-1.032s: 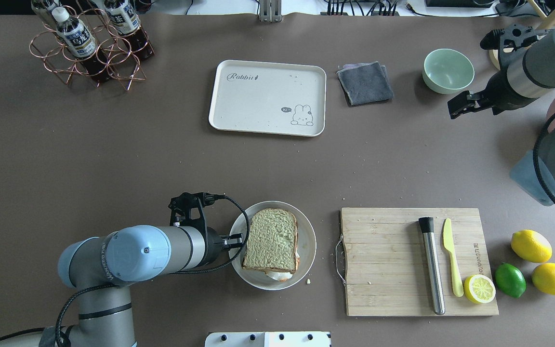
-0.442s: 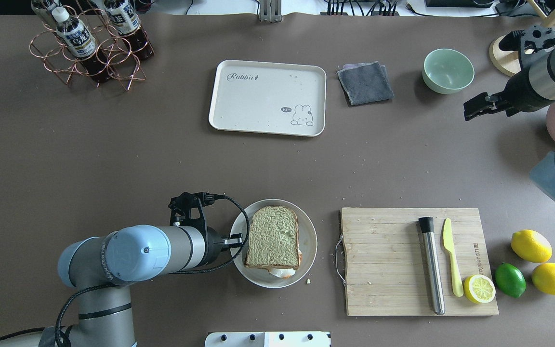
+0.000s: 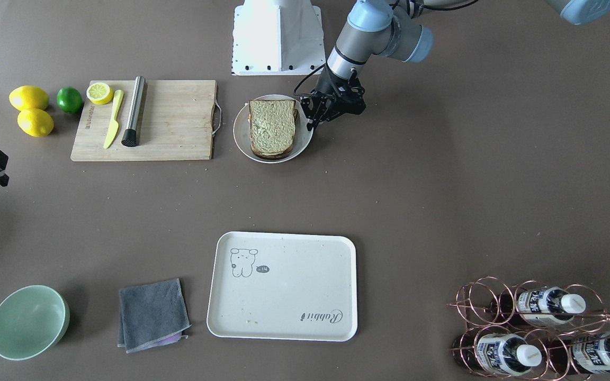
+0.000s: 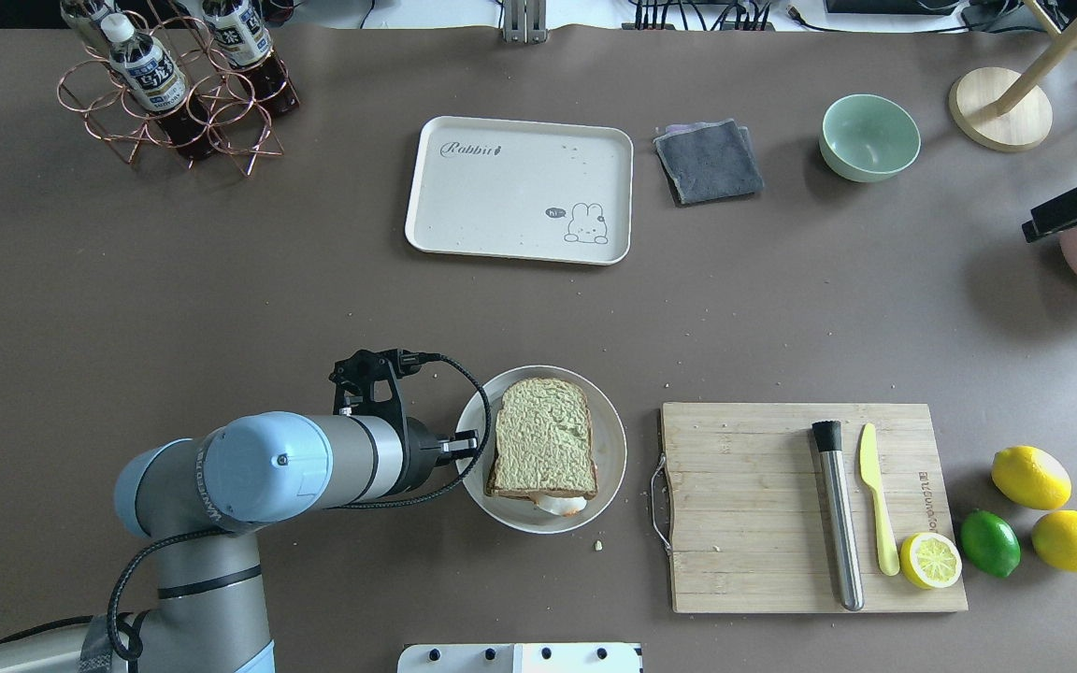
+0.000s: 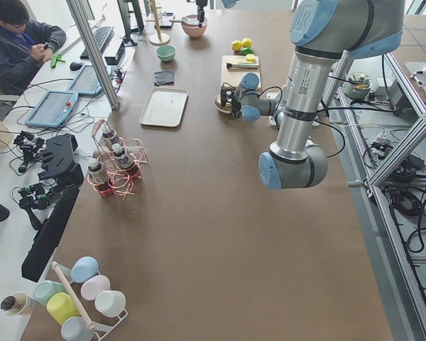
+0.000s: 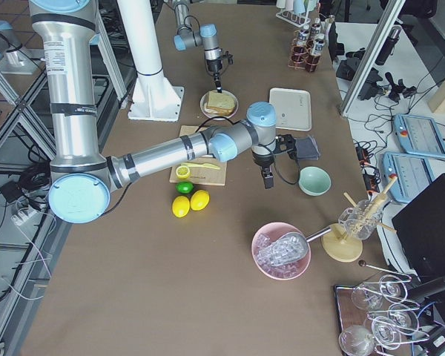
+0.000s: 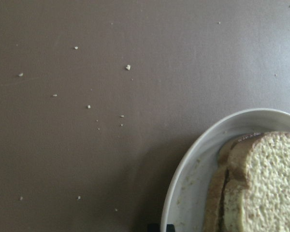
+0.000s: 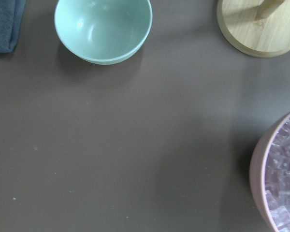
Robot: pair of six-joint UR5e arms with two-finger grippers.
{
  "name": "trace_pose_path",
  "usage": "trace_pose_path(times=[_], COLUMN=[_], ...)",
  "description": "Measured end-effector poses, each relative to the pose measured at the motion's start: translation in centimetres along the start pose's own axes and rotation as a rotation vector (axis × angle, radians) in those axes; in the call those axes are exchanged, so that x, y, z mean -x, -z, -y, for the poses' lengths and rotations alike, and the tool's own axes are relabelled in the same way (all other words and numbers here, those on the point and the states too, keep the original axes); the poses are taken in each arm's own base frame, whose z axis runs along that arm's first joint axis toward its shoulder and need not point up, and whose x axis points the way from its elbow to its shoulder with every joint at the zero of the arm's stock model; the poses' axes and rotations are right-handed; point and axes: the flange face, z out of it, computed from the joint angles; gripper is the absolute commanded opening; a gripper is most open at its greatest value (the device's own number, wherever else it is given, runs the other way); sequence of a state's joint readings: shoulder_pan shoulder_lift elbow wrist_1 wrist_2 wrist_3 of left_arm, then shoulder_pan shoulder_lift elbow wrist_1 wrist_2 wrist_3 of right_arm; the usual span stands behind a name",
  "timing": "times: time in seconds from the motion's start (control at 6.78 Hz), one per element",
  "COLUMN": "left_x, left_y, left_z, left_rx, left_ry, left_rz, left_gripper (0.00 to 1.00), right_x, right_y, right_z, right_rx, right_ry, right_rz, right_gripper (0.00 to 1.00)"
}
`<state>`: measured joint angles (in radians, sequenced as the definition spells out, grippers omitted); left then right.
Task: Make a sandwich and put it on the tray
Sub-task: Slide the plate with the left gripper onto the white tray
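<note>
Left end effector (image 4: 473, 443) pinches the white plate (image 4: 610, 451) rim; any tilt could slide the sandwich (image 4: 543, 435) off before the tray (image 4: 501, 201)

overhead cam: behind robot, high, looks fwd & down; tray (image 4: 501, 201) sits toward its far edge. front cam: opposite side of tabletop (image 3: 442, 185), steep down, tray near & turned round. both cover the same stretch around the tray. side cams look along it from each end, further off, tray mid-distance. left wrist cam: v close on plate (image 7: 193, 174) rim, robot-side of tray. right wrist cam: close over green bowl (image 8: 104, 29), past tray's right end.
</note>
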<state>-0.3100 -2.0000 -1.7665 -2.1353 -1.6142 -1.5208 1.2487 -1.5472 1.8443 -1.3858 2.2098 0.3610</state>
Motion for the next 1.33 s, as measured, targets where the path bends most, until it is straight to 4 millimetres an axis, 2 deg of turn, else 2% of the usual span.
trace_pose_path(times=[0.29, 0.44, 0.74, 0.88, 1.18, 1.33], left_x=[-0.6, -0.8, -2.4, -2.9, -3.2, -3.8], left_y=[1.2, 1.5, 0.2, -0.5, -2.5, -3.4], left_z=[4.1, 7.1, 14.7, 18.4, 26.5, 29.5], left_rx=[-0.027, -0.056, -0.076, -0.079, -0.08, -0.084], left_ry=[-0.05, -0.076, -0.099, -0.1, -0.124, -0.125], left_rz=[-0.015, -0.01, 0.015, 0.029, 0.055, 0.071], left_gripper=[0.0, 0.0, 0.0, 0.0, 0.0, 0.0], right_x=[-7.1, -10.1, -14.9, -16.5, -19.3, -20.1], right_y=[2.8, 4.2, 5.7, 5.9, 4.8, 4.5], right_z=[-1.5, -2.4, -5.1, -6.4, -8.7, -9.3], right_rx=[0.053, 0.09, 0.141, 0.154, 0.186, 0.195], right_ry=[0.051, 0.076, 0.074, 0.071, 0.029, 0.013], right_rz=[-0.042, -0.056, -0.07, -0.071, -0.061, -0.061], right_gripper=[1.0, 1.0, 1.0, 1.0, 1.0, 1.0])
